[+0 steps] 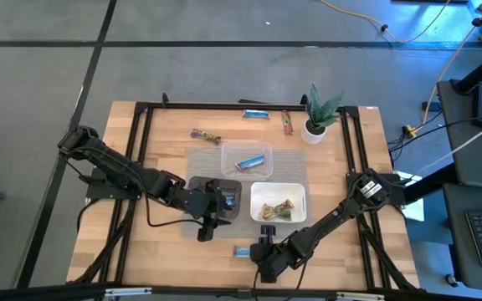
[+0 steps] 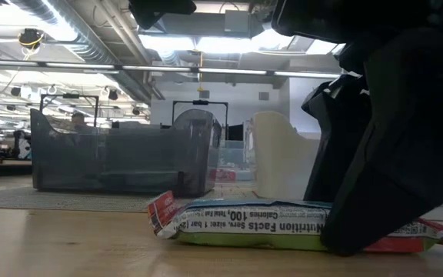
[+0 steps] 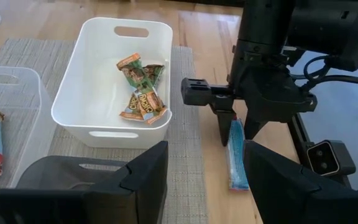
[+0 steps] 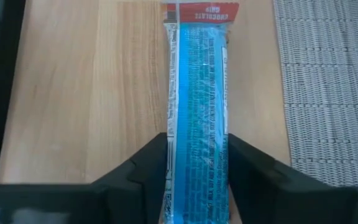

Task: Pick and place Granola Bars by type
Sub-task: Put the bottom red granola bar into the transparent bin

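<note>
A bright blue granola bar (image 4: 196, 106) lies flat on the bare wood near the table's near edge, also seen in the high view (image 1: 242, 251) and the low view (image 2: 268, 225). My right gripper (image 4: 196, 168) stands over its right end, shut on it. My left gripper (image 3: 207, 186) is open, above the near edge of the black tray (image 1: 216, 188), touching nothing. The white tray (image 3: 104, 118) holds several green and orange bars (image 3: 143, 93). The clear tray (image 1: 246, 149) holds a blue bar (image 1: 250, 161). Three more bars (image 1: 256, 114) (image 1: 287, 123) (image 1: 205, 135) lie near the far edge. My right gripper pinches the blue bar by its two long edges near the right end (image 4: 196, 155), one finger (image 4: 148, 168) on each side, lying across its width. The fingers come from above, pointing down. The bar lies flat on the table, its red-tipped end (image 4: 194, 11) pointing away from the gripper.
A grey woven mat (image 4: 328, 93) lies under the three trays, its near edge just beyond the blue bar. A small potted plant (image 1: 318, 113) stands at the far right corner. A black frame (image 1: 145, 150) borders the table. Bare wood (image 4: 86, 93) lies beside the bar.
</note>
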Controlling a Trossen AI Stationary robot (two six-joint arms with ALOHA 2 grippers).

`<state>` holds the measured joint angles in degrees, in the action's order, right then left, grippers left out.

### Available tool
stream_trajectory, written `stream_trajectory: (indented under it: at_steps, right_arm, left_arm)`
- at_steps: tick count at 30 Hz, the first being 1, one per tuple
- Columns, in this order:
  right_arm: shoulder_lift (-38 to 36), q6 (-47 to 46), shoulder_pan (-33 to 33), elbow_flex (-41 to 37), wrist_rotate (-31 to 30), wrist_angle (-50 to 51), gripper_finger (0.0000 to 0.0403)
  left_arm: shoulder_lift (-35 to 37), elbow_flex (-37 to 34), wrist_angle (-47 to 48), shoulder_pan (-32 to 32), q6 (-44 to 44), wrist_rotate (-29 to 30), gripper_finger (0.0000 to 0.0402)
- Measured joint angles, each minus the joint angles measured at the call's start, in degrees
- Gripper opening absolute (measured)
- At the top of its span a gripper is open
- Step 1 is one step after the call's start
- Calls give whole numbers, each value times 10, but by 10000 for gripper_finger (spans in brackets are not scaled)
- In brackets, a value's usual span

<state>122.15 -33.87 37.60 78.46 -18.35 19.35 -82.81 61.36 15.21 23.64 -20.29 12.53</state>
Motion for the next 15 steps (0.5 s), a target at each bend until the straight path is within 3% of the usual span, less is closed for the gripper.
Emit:
stream_trajectory:
  at_steps: [10,15]
  right_arm:
    - [1,1,0,14,2,8,140]
    - [3,37,0,84,8,93,139]
  left_arm:
    - [0,0,0,0,-1,-5,198]
    - [0,0,1,0,-1,-40,198]
